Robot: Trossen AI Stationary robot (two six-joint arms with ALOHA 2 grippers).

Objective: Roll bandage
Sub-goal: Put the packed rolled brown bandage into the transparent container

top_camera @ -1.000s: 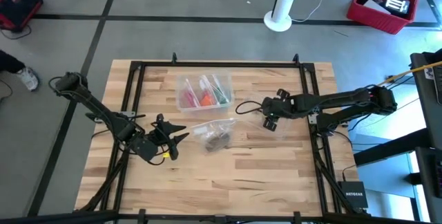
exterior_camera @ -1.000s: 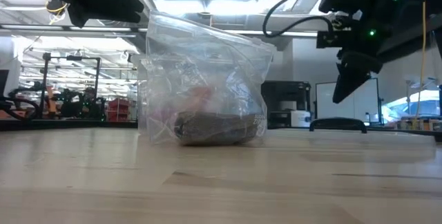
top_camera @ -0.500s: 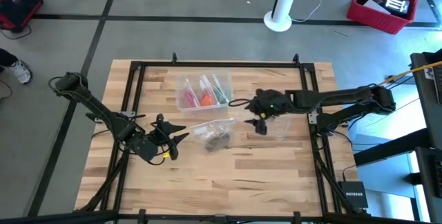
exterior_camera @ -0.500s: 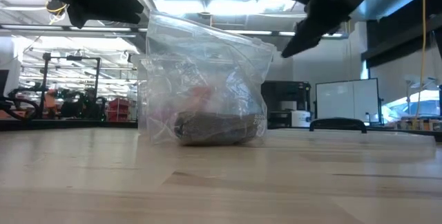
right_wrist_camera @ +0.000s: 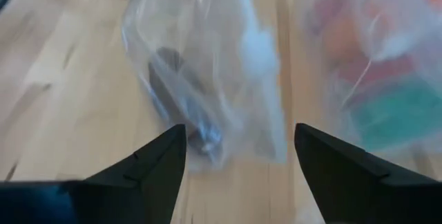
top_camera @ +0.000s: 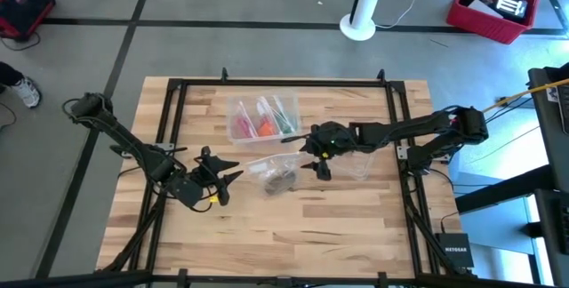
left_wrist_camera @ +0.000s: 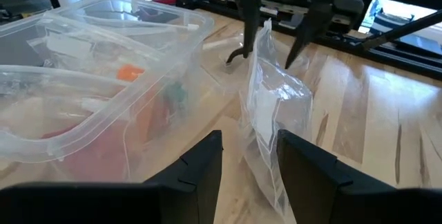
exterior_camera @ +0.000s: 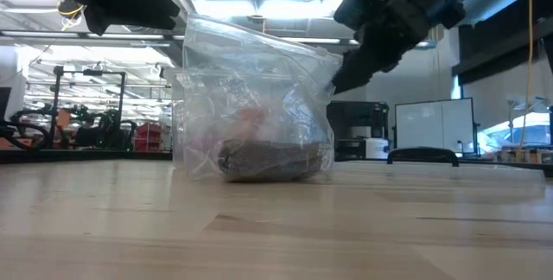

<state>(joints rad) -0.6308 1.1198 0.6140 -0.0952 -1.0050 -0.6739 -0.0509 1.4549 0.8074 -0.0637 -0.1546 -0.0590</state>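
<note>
**Right arm closing on the bag**

Your right gripper point(top_camera: 317, 156) has swung in from the table's right side and now hangs fingers wide at the clear plastic bag's point(top_camera: 274, 171) edge. The bandage point(exterior_camera: 259, 160) is bundled inside, so lifting the whole bag looks next. Left gripper point(top_camera: 222, 174) waits beside the bag, fingers narrowly apart. Count: several bags, one bandage, one plastic box point(top_camera: 260, 117).

Crinkled glossy plastic bag point(exterior_camera: 255, 98), wooden table point(top_camera: 293, 226)
</note>
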